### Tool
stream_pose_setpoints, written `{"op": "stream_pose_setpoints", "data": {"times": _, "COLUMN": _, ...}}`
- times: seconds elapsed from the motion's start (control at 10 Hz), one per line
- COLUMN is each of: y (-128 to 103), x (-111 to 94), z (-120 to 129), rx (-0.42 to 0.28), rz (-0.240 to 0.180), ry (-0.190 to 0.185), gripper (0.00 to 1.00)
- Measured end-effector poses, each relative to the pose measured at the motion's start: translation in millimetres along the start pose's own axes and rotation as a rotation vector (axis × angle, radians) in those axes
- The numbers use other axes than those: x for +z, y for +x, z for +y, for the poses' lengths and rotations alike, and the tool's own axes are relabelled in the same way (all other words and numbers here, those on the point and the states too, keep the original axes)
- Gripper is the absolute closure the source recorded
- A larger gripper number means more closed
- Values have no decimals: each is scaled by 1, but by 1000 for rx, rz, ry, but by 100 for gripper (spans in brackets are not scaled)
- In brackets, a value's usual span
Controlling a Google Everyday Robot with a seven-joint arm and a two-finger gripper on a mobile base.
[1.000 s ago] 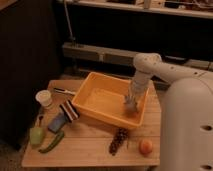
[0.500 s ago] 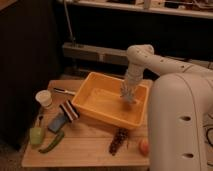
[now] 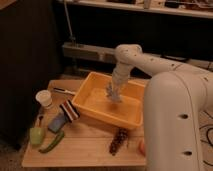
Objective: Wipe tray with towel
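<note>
One tool point(image 3: 116, 85) hung over tray point(image 3: 102, 116), clenched on towel point(image 3: 114, 95); loose grip risked dropping it, hard press might shove tray across table point(image 3: 85, 147).

Gripper point(image 3: 115, 89) over middle of tray point(image 3: 105, 118). Merges with towel point(image 3: 115, 97) into one grey shape, boundary between them unclear. How much of towel touches tray floor: cannot tell. Tray's right end hidden behind white robot body point(image 3: 172, 125), itself cut off by right and bottom edges. Past tray's front right corner, orange round thing point(image 3: 141, 146) mostly covered by that body. In front of tray, dark lumpy thing point(image 3: 119, 141) unidentifiable. Left of tray, thin dark stick point(image 3: 62, 90) too small to name.
</note>
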Motion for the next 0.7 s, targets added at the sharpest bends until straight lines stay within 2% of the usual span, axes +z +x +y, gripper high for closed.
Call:
{"op": "stream_pose_setpoints", "data": {"times": 0.1, "y": 6, "x": 3, "z": 21, "rx": -45, "rz": 2, "ry": -23, "gripper": 100}}
{"op": "stream_pose_setpoints", "data": {"times": 0.3, "y": 12, "x": 11, "z": 41, "rx": -96, "rz": 15, "ry": -51, "gripper": 100}}
{"op": "stream_pose_setpoints", "data": {"times": 0.5, "y": 31, "x": 25, "z": 52, "rx": -131, "rz": 54, "ry": -82, "gripper": 100}}
{"op": "stream_pose_setpoints", "data": {"times": 0.7, "y": 49, "x": 32, "z": 53, "rx": -140, "rz": 84, "ry": -87, "gripper": 100}}
